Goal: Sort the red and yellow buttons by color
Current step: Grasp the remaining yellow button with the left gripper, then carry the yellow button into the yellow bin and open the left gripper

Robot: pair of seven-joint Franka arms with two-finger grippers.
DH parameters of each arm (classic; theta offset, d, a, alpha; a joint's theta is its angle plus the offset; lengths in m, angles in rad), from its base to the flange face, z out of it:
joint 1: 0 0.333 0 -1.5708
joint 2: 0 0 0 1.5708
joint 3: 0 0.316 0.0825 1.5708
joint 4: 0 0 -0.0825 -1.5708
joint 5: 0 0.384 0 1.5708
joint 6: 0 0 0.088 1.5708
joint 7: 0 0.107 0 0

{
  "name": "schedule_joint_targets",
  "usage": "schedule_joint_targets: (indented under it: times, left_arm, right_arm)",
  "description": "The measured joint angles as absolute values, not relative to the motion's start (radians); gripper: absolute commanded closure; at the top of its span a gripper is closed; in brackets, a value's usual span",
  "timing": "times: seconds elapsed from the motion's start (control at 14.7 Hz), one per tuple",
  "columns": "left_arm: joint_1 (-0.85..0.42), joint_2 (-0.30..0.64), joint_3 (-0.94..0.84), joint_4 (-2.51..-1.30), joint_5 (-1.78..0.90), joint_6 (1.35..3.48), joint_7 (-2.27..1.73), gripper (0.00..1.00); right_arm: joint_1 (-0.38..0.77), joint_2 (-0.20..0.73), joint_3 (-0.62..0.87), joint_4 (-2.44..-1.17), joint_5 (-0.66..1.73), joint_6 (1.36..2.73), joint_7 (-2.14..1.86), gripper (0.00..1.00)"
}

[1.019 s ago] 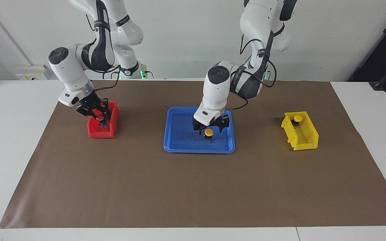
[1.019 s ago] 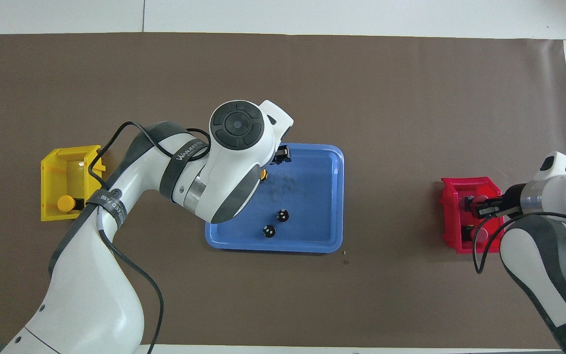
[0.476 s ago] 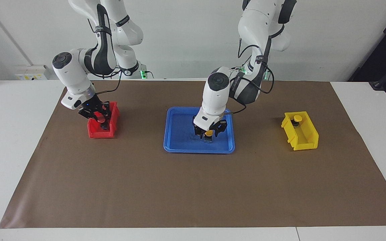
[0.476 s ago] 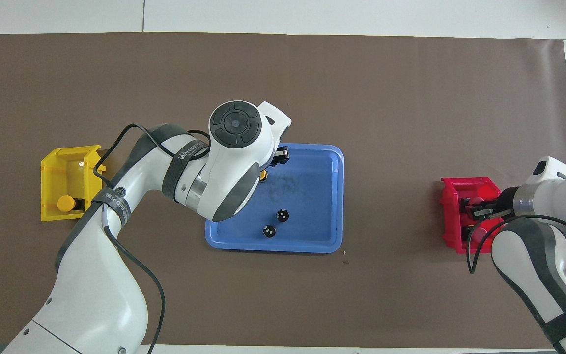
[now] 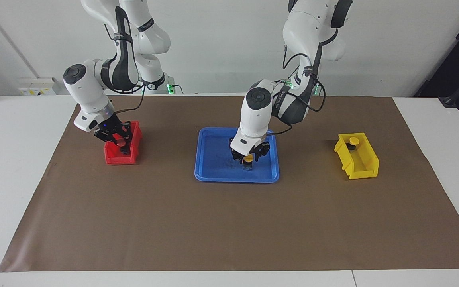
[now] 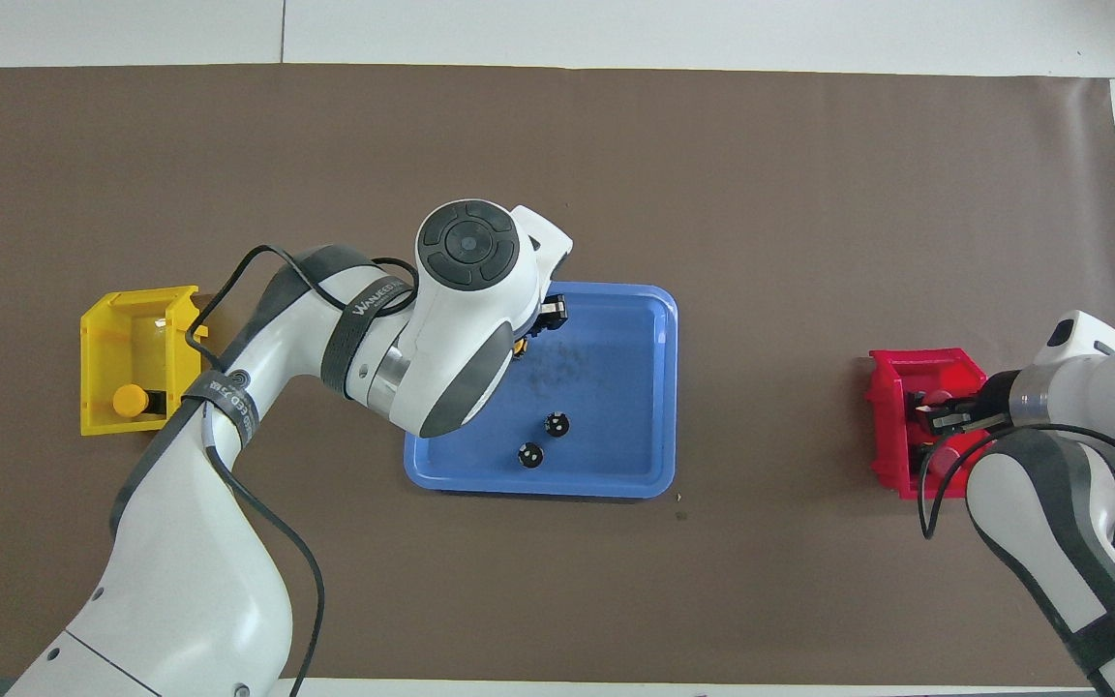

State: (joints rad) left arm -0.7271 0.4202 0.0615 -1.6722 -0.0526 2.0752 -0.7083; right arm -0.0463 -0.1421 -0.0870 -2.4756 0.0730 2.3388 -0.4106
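A yellow button (image 5: pixel 248 160) stands on the blue tray (image 5: pixel 213 176), and my left gripper (image 5: pixel 248 158) is down over it, closing on its cap. Only a sliver of that button (image 6: pixel 520 345) shows under the wrist in the overhead view. A second yellow button (image 5: pixel 353 140) sits in the yellow bin (image 5: pixel 360 165) at the left arm's end of the table. My right gripper (image 5: pixel 120 142) is low in the red bin (image 5: pixel 112 158), shut on a red button (image 5: pixel 121 140). Much of the red bin's inside is hidden by the gripper, but a second red button shows there.
Two small dark cylinders (image 6: pixel 557 423) (image 6: pixel 529 454) with silvery tops stand in the blue tray (image 6: pixel 616 484), nearer to the robots than the yellow button. A brown mat (image 5: pixel 229 223) covers the table. The left arm reaches over the tray's end from the yellow bin's side.
My left gripper came down onto the yellow button and is closing its fingers on the cap. My right gripper sank a little deeper into the red bin with the red button.
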Motion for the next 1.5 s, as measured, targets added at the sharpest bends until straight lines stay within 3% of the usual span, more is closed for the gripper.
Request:
schedule_joint_targets:
  times: [0.07, 0.14, 0.34, 0.68, 0.88, 1.22, 1.29, 1.5]
  left_arm:
    - [-0.727, 0.42, 0.062, -1.672, -0.053, 2.072, -0.709, 0.55]
    - [-0.727, 0.419, 0.062, -1.672, -0.053, 2.072, -0.712, 0.63]
    - [-0.726, 0.418, 0.063, -1.675, -0.056, 2.072, -0.731, 0.98]
    - [-0.723, 0.404, 0.076, -1.671, -0.105, 2.062, -0.734, 0.98]
    - [-0.674, 0.321, 0.084, -1.638, -0.107, 1.915, -0.691, 0.98]
    - [-0.435, 0.158, 0.096, -1.625, -0.104, 1.676, -0.327, 0.98]
    - [-0.375, 0.148, 0.098, -1.626, -0.097, 1.666, -0.246, 0.98]
    - [-0.245, 0.147, 0.1, -1.627, -0.064, 1.666, -0.078, 0.98]
  right_arm:
    - [-0.046, -0.142, -0.087, -2.476, 0.073, 2.339, -0.411, 0.45]
    - [-0.046, -0.142, -0.087, -2.476, 0.073, 2.339, -0.411, 0.38]
    - [-0.046, -0.139, -0.087, -2.478, 0.073, 2.34, -0.411, 0.37]
    - [-0.047, -0.135, -0.087, -2.444, 0.073, 2.305, -0.437, 0.37]
    - [-0.047, -0.135, -0.087, -2.379, 0.073, 2.229, -0.438, 0.35]
    - [-0.046, -0.139, -0.081, -2.223, 0.073, 2.044, -0.402, 0.15]
    - [-0.043, -0.141, -0.077, -2.169, 0.073, 1.984, -0.375, 0.0]
    - [-0.02, -0.151, -0.068, -1.978, 0.073, 1.784, -0.255, 0.0]
